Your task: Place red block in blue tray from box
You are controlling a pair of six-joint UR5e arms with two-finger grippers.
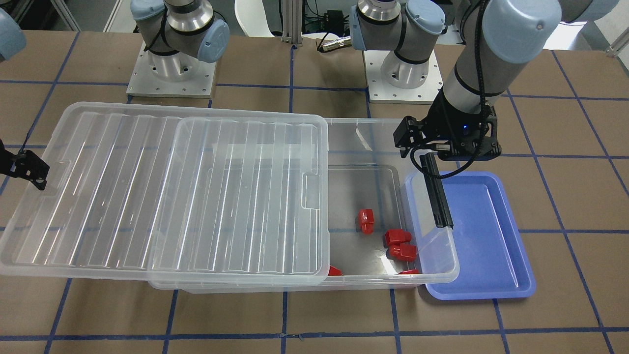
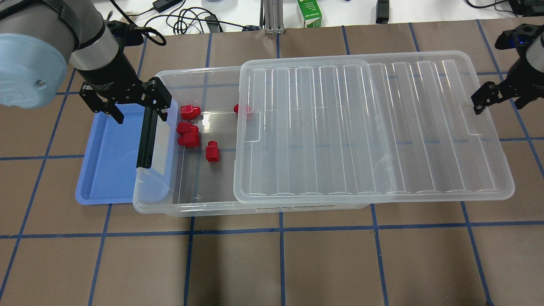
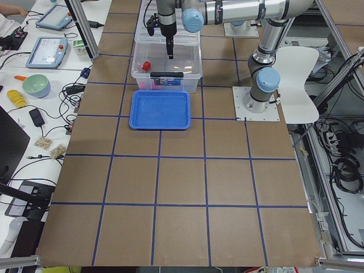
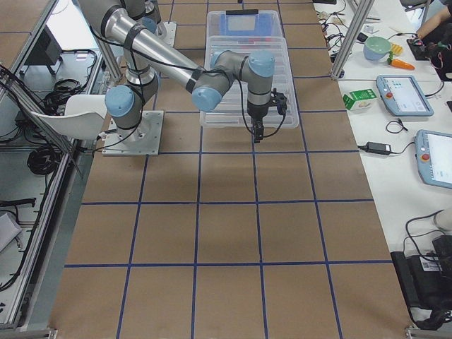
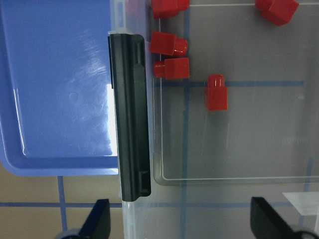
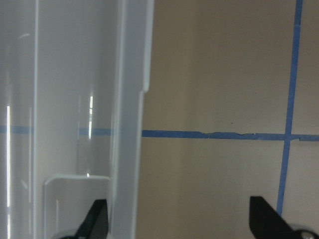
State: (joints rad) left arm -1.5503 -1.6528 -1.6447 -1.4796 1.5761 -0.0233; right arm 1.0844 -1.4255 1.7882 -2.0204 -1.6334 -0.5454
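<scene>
The box (image 2: 187, 210) is a clear bin with its ribbed lid (image 2: 361, 127) slid toward my right, so its left end is uncovered. Several red blocks lie there: one alone (image 2: 212, 151), two side by side (image 2: 188, 134), one near the far wall (image 2: 190, 111). The blue tray (image 2: 106, 165) lies empty against the box's left end, partly under its rim. My left gripper (image 2: 138, 111) is open and empty above the black latch bar (image 5: 130, 114). My right gripper (image 2: 499, 100) is open at the lid's right edge (image 6: 129, 124).
The red blocks (image 5: 217, 92) and the tray (image 5: 55, 84) show below the left wrist. Both arm bases (image 1: 169, 73) stand on the near side of the box. A green carton (image 2: 309, 12) and cables lie beyond the far table edge. Brown paper with blue tape lines covers the table.
</scene>
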